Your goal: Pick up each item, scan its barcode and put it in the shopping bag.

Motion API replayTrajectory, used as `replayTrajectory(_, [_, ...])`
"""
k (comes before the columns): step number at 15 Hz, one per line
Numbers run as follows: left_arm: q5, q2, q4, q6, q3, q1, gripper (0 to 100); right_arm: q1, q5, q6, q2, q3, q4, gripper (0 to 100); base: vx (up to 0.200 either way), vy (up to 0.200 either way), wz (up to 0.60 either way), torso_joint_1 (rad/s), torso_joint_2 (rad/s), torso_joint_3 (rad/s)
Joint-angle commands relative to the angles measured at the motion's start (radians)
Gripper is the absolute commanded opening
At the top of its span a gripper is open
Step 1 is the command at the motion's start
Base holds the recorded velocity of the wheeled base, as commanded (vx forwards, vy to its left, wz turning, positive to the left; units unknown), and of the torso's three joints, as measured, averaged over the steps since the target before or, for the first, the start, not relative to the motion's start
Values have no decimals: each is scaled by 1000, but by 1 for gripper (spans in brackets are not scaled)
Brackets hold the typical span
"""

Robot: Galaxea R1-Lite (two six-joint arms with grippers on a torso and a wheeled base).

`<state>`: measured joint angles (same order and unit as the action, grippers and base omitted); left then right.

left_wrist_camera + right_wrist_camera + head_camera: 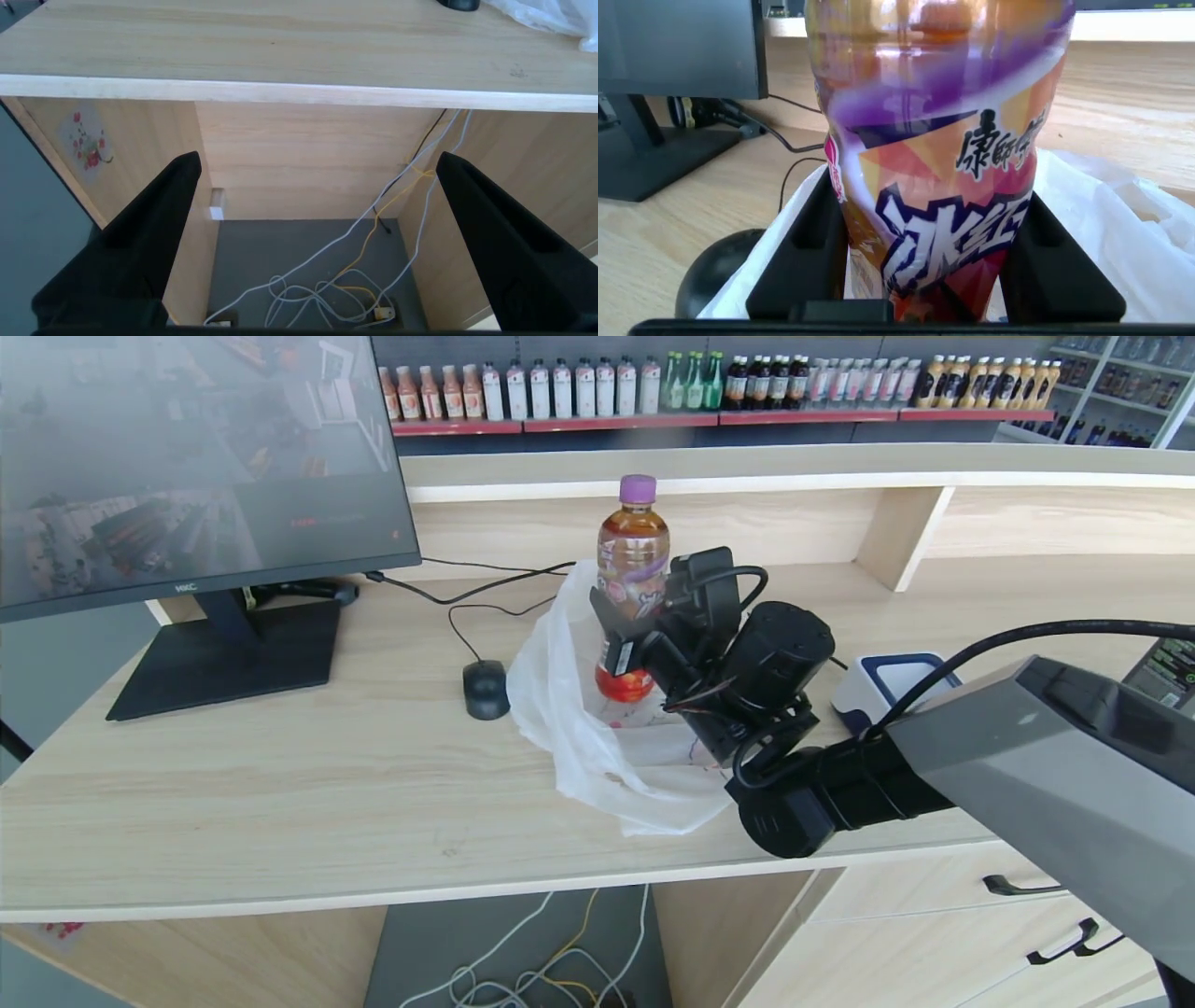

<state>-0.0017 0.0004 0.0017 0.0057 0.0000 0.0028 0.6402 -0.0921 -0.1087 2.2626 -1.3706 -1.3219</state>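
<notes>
Gripping bottle [633, 555] w/ right end effector [627, 644], clenched on lower half. Held upright, long axis vertical, purple cap [638, 488] up, base at mouth of shopping bag [569, 709] on worktop [280, 784]. Seen close from rt wrist: label [971, 215] w/ big white print. Left end effector [318, 224] released, below worktop edge, facing cables [318, 280].

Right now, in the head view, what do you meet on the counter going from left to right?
On the counter: monitor → mouse → shopping bag → barcode scanner. The bottle in the right pincer overlaps the bag, so I leave it out.
</notes>
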Motion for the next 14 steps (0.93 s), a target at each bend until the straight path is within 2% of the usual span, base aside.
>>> replayTrajectory(1, [0,0,0,0,0,0,100,1,0,6,25,-7,-2,0,0,0,0,0,0,0])
replayTrajectory(14, [0,0,0,-1,0,0,100,12,-1,24,61,12,-7,0,0,0,0,0,0,0])
